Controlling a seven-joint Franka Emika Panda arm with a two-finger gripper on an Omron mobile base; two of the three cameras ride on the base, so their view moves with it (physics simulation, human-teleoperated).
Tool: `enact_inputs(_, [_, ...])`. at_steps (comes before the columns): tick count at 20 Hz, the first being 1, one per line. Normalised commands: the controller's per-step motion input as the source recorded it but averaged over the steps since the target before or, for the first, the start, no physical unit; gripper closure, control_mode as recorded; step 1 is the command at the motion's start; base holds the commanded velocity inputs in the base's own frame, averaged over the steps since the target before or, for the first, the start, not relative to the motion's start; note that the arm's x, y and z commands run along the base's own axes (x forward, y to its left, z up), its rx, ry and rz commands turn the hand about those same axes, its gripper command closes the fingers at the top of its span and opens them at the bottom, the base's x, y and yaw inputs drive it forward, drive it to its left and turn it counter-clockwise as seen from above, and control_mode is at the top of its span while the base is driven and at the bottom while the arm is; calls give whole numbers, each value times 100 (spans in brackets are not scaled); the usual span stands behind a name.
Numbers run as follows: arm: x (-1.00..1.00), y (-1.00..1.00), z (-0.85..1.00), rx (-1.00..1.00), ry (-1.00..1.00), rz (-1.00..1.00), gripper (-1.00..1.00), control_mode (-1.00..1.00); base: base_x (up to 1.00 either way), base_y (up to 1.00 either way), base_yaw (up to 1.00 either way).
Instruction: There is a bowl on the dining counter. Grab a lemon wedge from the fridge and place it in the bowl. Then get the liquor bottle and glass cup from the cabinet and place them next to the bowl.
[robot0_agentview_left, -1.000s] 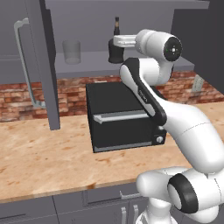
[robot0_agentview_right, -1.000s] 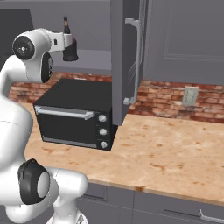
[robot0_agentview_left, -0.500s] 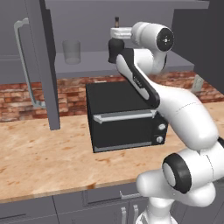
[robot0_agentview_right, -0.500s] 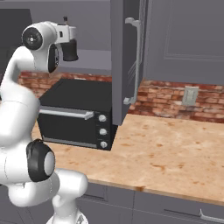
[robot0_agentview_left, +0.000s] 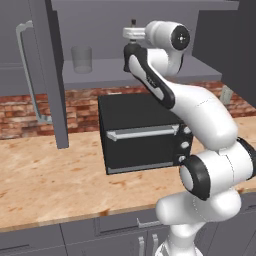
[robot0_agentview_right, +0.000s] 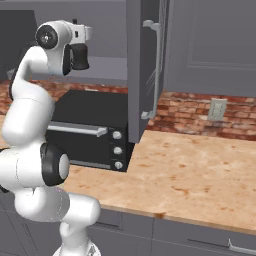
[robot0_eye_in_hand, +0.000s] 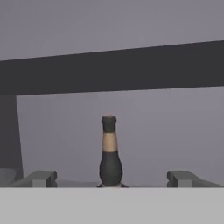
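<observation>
The grey cabinet (robot0_agentview_left: 150, 75) stands open, its door (robot0_agentview_left: 50, 75) swung out to the left. On its shelf the translucent glass cup (robot0_agentview_left: 81, 59) stands upright at the left. The liquor bottle (robot0_eye_in_hand: 109, 153), dark with a tan band on its neck, stands further right; its cap (robot0_agentview_left: 133, 22) peeks above my hand. My gripper (robot0_eye_in_hand: 111, 179) is open and above the shelf, pointing into the cabinet. The bottle stands centred ahead between the two fingertips (robot0_eye_in_hand: 41, 178) and is not touched. From the right, my gripper (robot0_agentview_right: 79, 56) shows white by the bottle's neck.
A black toaster oven (robot0_agentview_left: 142, 135) sits on the tan speckled counter (robot0_agentview_left: 50, 180) right under the cabinet. The right cabinet door (robot0_agentview_right: 142, 70), with its silver handle, hangs open beside my arm. A brick backsplash with a wall outlet (robot0_agentview_right: 216, 109) runs behind.
The arm's wrist and elbow have swung upward and in towards the cabinet. The hand has risen and moved further in, up to the bottle's neck, with the jaws still wide.
</observation>
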Motion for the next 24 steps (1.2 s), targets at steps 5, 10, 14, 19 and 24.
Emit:
enact_inputs(5, [42, 0, 0, 0, 6, 0, -100, -100, 0, 0, 0])
enact_inputs(10, [31, 0, 0, 0, 5, 0, -100, -100, 0, 0, 0])
enact_inputs(14, [30, 9, 0, 0, 4, 0, -100, -100, 0, 0, 0])
enact_inputs(19, [32, 20, -3, 0, 4, 0, -100, -100, 0, 0, 0])
enact_inputs(24, [29, 19, -11, 0, 5, 0, 100, -100, 0, 0, 0])
